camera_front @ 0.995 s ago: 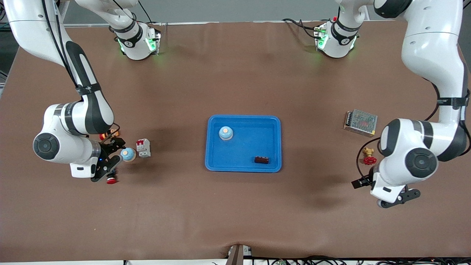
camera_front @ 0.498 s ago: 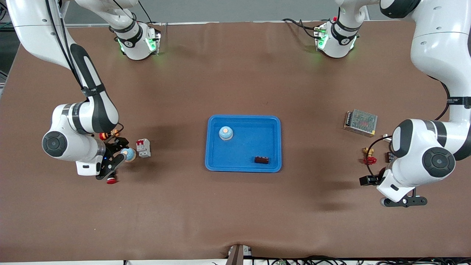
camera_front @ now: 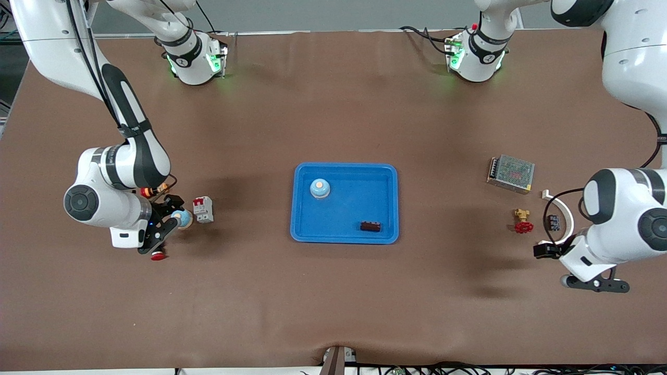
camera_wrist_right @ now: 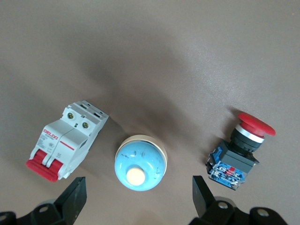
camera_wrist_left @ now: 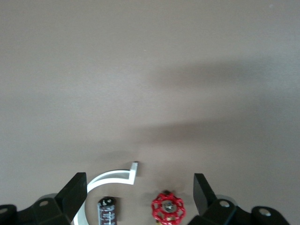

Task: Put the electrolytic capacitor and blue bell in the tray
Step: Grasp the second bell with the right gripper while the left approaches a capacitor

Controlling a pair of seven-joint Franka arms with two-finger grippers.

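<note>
**Both grippers wide open, nothing gripped**

Right gripper [camera_wrist_right: 136, 204] spread wide above a blue bell [camera_wrist_right: 140, 163] standing on the table, between a white circuit breaker [camera_wrist_right: 65, 140] and a red push button [camera_wrist_right: 240, 151]. Left gripper [camera_wrist_left: 140, 199] likewise released, hanging over a small black capacitor [camera_wrist_left: 107, 211], a white curved bracket [camera_wrist_left: 110, 180] and a red valve [camera_wrist_left: 168, 208]. Near the table's middle, the blue tray [camera_front: 386, 174] holding another blue bell [camera_front: 319, 188] and a dark electrolytic capacitor [camera_front: 370, 226]. Toward the left arm's end, a metal mesh box [camera_front: 510, 173].
</note>
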